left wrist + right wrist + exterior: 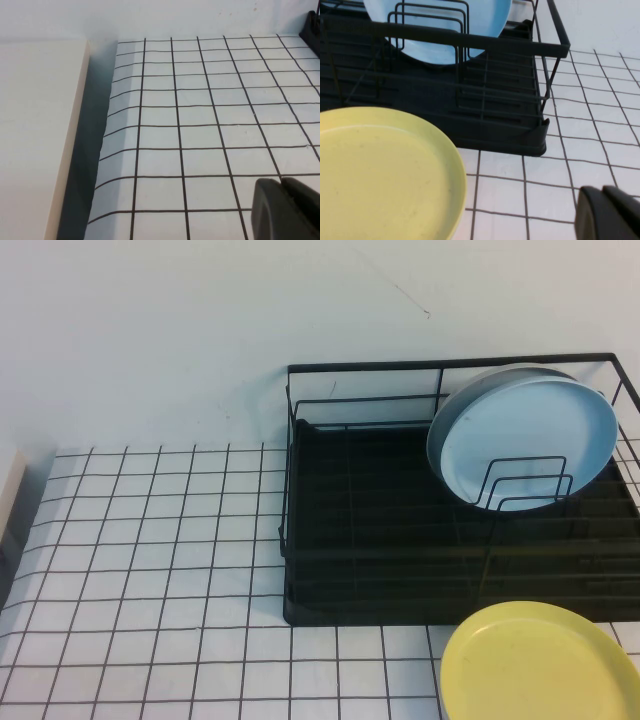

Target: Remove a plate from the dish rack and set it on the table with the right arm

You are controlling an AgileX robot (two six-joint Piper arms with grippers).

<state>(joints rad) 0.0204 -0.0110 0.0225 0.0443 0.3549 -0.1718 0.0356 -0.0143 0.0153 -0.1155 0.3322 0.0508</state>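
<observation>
Your plate (523,435) leans upright in the dish rack (360,530) behind wire dividers (525,483); lifting it crookedly could snag them, or knock the yellow plate (540,665) on the surface (150,570). Both grippers sit low over the surface, left gripper (287,210) far from the rack, right gripper (610,214) beside it; I cannot tell whether either one's jaws are apart.

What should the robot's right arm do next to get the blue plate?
Probably reach the right gripper up toward the plate, which leans upright in the dish rack, untouched. That gripper hangs low by the yellow plate on the table. The left gripper hovers far off over bare cloth.
</observation>
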